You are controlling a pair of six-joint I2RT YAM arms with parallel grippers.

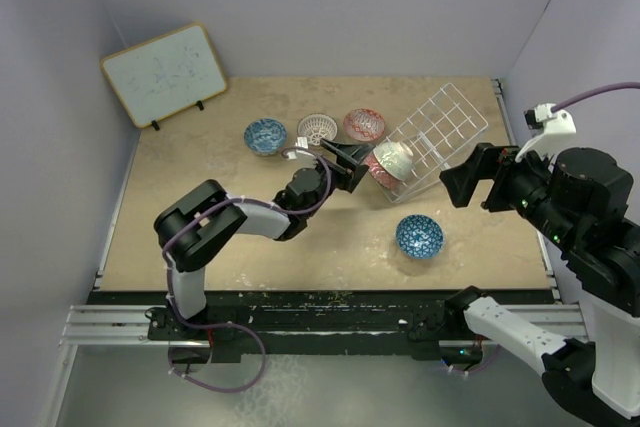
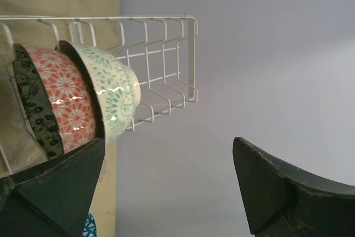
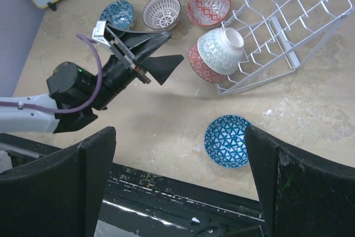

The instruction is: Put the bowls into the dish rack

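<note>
Currently my left fingers (image 2: 55, 192) are spread wide with nothing between them, just beside the near-left end of the dish rack (image 1: 445, 127). I cannot tell whether 1 of them touches the bowls there. The white wire rack sits askew toward the far right of the table (image 1: 200, 227).

2 bowls stand on edge in that end of the rack, packed one against the next. The pale green-white bowl (image 2: 111, 90) is nearest my left wrist camera, and a red-patterned bowl (image 2: 66, 104) is behind it.

4 more bowls sit upright on the table. A row of 3 runs along the far side, left of the rack: a blue bowl (image 1: 265, 135), the white-lattice bowl (image 1: 317, 128) and a red bowl (image 1: 364, 125), the last one close to the rack's corner. The 2nd blue bowl (image 1: 419, 236) sits alone nearer the arm bases, in front of the rack and apart from it.

My right fingers (image 3: 55, 187) are also spread and hold nothing. They hover above the table to the right of the rack, and the 2nd blue bowl shows between them in the right wrist view. A wood-framed whiteboard (image 1: 165, 72) leans in the far left corner.
</note>
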